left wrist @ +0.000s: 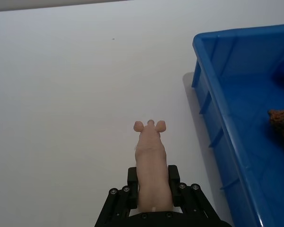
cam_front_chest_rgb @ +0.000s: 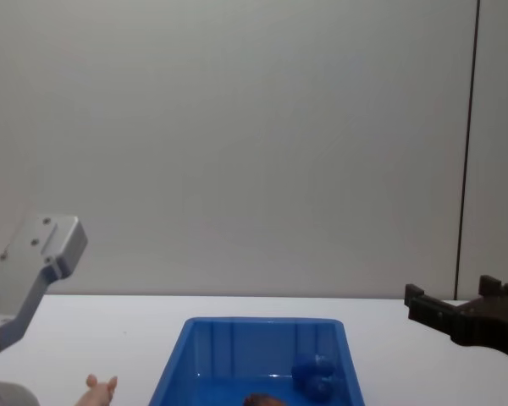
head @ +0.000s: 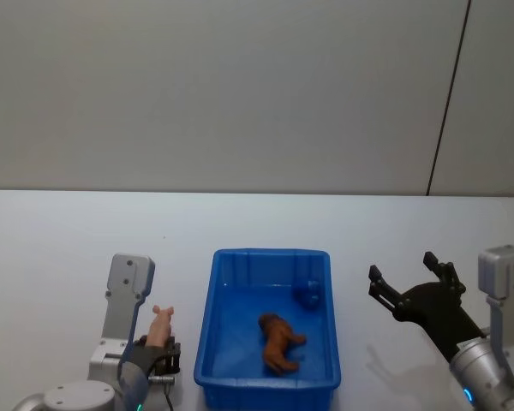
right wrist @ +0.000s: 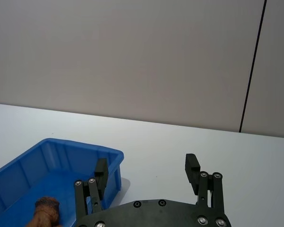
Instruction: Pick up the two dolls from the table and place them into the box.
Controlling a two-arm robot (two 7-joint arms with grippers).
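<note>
Pale pink, pointy-eared pig doll [left wrist: 150,165]; shaggy brown lion doll [head: 278,342].

The left gripper [head: 160,349] sits low at the robot's left, its black fingers [left wrist: 131,182] clamped on either side of the pink doll [left wrist: 150,165], whose head sticks out forward past the fingertips. The grey left wrist link rises upright just behind it. The right gripper [head: 406,283] is held up at the robot's right, its dark fingers [right wrist: 192,165] spread wide apart with nothing between them, and its silver wrist stands behind.
</note>
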